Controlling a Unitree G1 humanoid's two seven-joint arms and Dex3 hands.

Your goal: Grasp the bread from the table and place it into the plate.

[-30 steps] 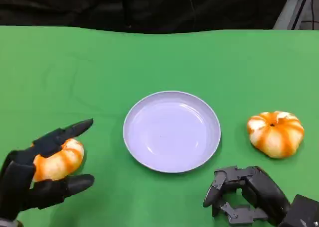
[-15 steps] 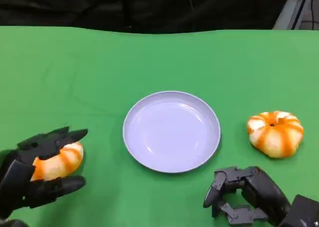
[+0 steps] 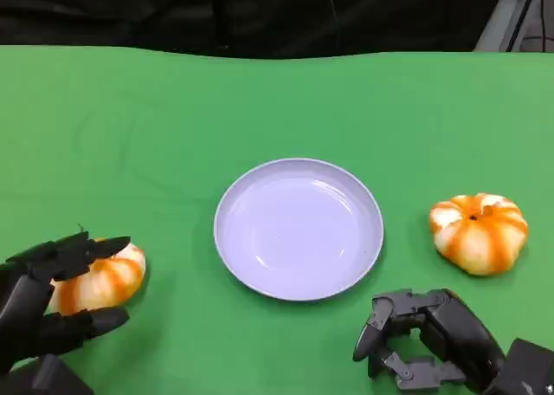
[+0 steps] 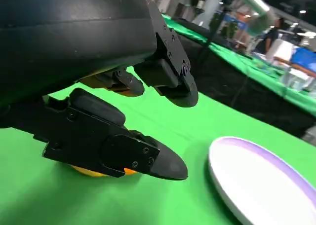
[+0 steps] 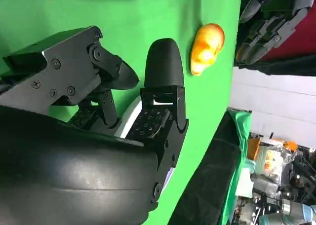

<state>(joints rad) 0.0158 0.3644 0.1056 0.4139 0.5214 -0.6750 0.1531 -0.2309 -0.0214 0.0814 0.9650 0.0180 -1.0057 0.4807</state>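
An orange-and-white striped bread (image 3: 106,278) lies on the green table at the left, and its orange underside (image 4: 88,171) peeks out in the left wrist view. My left hand (image 3: 48,295) is open around it, fingers (image 3: 82,248) over its far side and the thumb at its near side. The pale lilac plate (image 3: 299,230) sits empty in the middle, to the right of that bread; the left wrist view also shows the plate (image 4: 261,180). My right hand (image 3: 424,343) rests near the front edge right of the plate, fingers curled in on nothing. The right wrist view shows the bread (image 5: 207,47) across the table.
A second striped bread (image 3: 478,232) lies to the right of the plate, just beyond my right hand. The green table (image 3: 277,100) ends at a dark drop along its far edge. Other tables and stands show in the background of the left wrist view.
My left hand's fingers and thumb have come down, still spread wide, around the left bread. The bread, the plate and my right hand have stayed where they were.
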